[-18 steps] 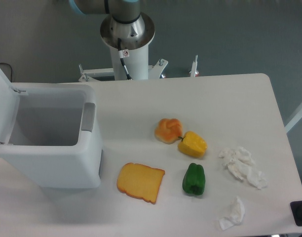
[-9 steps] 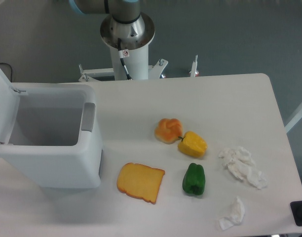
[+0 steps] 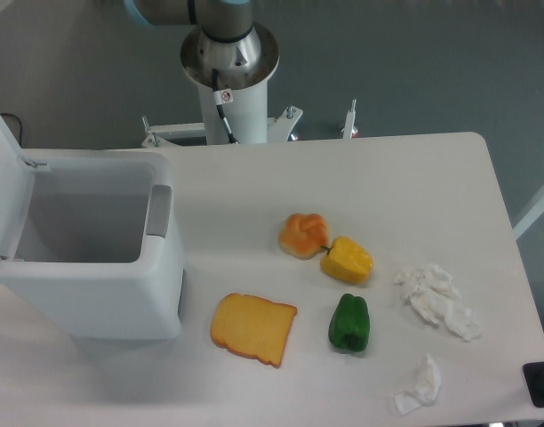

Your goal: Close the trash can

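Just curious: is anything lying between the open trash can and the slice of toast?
No. In the camera view, only bare table separates the trash can from the toast.

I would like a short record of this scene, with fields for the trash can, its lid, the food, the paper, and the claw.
trash can: white bin at the left side of the table, open, inside looks empty
lid: raised at the far left
latch: grey tab on the right rim
food: bun touching yellow pepper; green pepper; toast slice
paper: two crumpled tissues, one larger, one smaller
claw: not in view; only the arm base shows
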`<state>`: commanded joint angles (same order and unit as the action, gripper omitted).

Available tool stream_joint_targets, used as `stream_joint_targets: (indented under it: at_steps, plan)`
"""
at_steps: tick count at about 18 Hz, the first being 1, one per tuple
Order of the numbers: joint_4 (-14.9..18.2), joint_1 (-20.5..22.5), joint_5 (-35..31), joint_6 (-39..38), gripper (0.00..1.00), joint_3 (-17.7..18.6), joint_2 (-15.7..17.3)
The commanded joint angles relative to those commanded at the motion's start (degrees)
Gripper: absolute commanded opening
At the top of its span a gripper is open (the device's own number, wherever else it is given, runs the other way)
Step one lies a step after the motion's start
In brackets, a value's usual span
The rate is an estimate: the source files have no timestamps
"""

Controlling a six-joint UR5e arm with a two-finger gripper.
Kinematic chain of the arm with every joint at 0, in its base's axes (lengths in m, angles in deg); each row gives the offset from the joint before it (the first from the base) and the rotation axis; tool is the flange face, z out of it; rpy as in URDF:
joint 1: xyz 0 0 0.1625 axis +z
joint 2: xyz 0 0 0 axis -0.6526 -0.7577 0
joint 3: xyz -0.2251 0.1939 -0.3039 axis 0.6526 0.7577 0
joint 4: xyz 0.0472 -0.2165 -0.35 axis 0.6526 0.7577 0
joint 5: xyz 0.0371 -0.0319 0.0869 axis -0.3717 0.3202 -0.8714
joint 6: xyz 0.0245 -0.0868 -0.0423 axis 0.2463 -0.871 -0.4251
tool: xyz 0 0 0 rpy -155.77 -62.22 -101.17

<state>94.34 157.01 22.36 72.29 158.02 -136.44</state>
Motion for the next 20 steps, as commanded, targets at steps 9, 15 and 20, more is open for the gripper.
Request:
stream_joint_targets:
  at_steps: [9, 15, 20]
  plan:
    - [0.0, 0.09, -7.74, 1.06, 1.0, -0.26, 0.0]
    - [-0.09, 0.26, -10.82, 1.06, 1.0, 0.0, 0.0]
    - [0.09, 1.31, -18.98, 5.0, 1.0, 0.44, -0.17]
